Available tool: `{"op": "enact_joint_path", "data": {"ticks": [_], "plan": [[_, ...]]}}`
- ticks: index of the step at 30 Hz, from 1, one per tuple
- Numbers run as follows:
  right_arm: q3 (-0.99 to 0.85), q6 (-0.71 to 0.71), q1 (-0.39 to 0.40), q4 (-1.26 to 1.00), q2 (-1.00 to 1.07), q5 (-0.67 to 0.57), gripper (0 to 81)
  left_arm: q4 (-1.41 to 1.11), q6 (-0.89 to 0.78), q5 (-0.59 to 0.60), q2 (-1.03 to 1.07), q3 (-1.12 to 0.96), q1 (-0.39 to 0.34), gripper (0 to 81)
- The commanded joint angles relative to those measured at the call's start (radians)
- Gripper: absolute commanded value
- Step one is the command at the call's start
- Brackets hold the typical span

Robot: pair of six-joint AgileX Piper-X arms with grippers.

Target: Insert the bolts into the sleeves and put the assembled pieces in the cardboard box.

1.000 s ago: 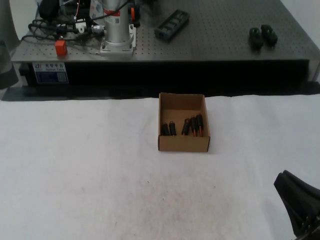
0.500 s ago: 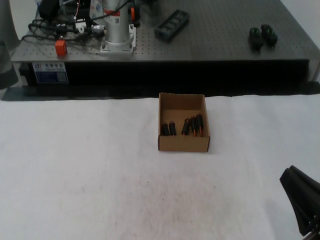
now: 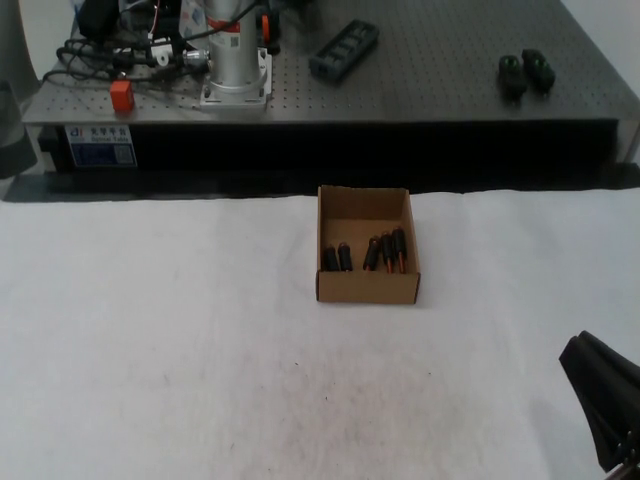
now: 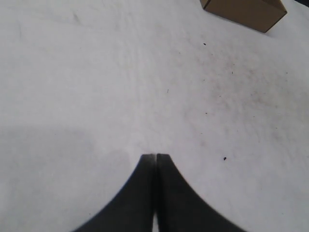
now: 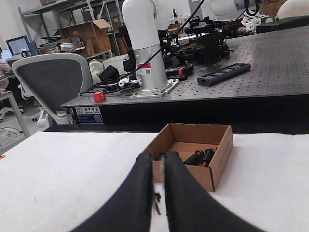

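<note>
The cardboard box [image 3: 366, 285] stands open at the middle of the white cloth. Several black pieces with red ends [image 3: 385, 252] lie inside it, along its near wall. An arm's dark gripper [image 3: 605, 415] pokes into the near right corner of the high view, well apart from the box. My left gripper [image 4: 156, 155] hangs shut over bare cloth, holding nothing, with a corner of the box [image 4: 246, 9] far off. My right gripper [image 5: 158, 157] is shut with only a thin slit between its fingers and nothing in it. The box [image 5: 217, 164] and its pieces [image 5: 203, 157] lie beyond it.
Behind the cloth [image 3: 150, 350] runs a raised perforated metal bench [image 3: 450, 100]. On it are a white robot base [image 3: 235, 60], an orange block [image 3: 121, 95], a black tray [image 3: 343, 47] and two dark knobs [image 3: 525, 72]. A grey chair [image 5: 53, 77] stands off to one side.
The arm at the near right corner of the high view has drawn back, lower and farther right, then stopped. The box and its pieces have not moved.
</note>
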Motion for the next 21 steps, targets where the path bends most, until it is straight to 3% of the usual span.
{"op": "enact_joint_path", "data": {"ticks": [1,11,21], "plan": [[-0.011,-0.014,0.001,-0.006,-0.009,0.0,7.8,-0.013,-0.008,-0.004,-0.003,-0.012,0.0,0.6],[-0.011,0.005,0.001,0.387,-0.009,-0.016,7.8,-0.013,-0.008,-0.004,-0.003,-0.012,0.0,0.6],[-0.011,0.005,0.001,0.554,-0.009,-0.016,7.8,-0.013,-0.008,-0.004,-0.003,-0.012,0.0,0.6]]}}
